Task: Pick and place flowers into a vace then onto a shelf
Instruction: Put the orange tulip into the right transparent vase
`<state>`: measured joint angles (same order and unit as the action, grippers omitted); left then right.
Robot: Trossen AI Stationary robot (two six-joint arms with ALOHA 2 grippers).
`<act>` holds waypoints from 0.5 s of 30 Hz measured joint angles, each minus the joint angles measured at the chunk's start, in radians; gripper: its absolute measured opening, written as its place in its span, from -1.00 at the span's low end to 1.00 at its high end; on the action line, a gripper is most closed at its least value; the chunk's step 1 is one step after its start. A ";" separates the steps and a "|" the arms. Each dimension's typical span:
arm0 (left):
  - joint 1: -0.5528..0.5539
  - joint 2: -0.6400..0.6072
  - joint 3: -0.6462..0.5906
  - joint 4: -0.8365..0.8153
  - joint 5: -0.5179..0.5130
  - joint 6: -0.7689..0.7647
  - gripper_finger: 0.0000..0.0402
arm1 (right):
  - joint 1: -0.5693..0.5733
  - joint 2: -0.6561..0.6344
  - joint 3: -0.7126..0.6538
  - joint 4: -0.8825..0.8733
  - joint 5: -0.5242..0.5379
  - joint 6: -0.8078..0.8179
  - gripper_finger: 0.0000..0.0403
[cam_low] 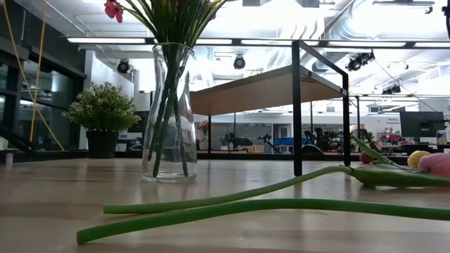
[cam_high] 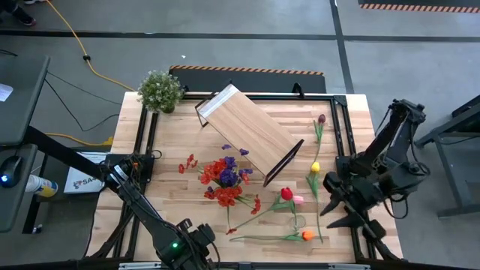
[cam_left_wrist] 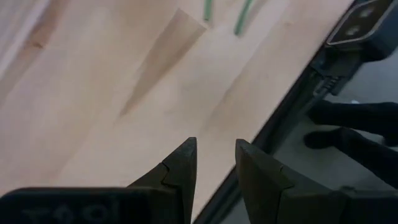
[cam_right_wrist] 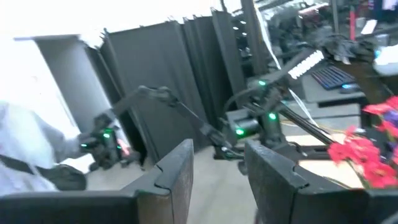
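A clear glass vase (cam_low: 169, 112) stands mid-table, holding red and purple flowers (cam_high: 223, 178). Loose tulips lie on the table to its right: maroon (cam_high: 322, 118), yellow (cam_high: 315, 167), red (cam_high: 286, 193), pink (cam_high: 298, 199) and orange (cam_high: 307, 235). The shelf (cam_high: 251, 133) stands on its black legs behind the vase. My left gripper (cam_left_wrist: 214, 146) hangs open over the table's near edge, pointing down, with nothing between its fingers. My right gripper (cam_right_wrist: 217, 149) is raised above the table's right side (cam_high: 330, 204), pointing level toward the left, open and with nothing in it.
A bushy potted plant (cam_high: 160, 91) sits at the far left corner. Two long green stems (cam_low: 267, 200) lie across the near part of the table. A black frame (cam_high: 142, 142) runs along the table's edges. Bare wood lies left of the vase.
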<state>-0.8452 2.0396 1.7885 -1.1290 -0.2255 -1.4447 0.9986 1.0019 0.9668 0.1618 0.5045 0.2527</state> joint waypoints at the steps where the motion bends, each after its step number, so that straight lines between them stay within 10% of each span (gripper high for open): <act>1: -0.001 0.000 0.000 0.011 0.004 0.000 -0.28 | 0.010 0.000 0.000 0.003 0.000 0.000 -0.33; 15: -0.067 0.000 0.000 0.133 -0.016 -0.075 -0.28 | 0.133 0.093 0.000 0.252 0.002 -0.132 -0.33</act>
<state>-0.9126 2.0396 1.7885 -0.9963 -0.2416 -1.5195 1.1311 1.0949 0.9668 0.4139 0.5064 0.1207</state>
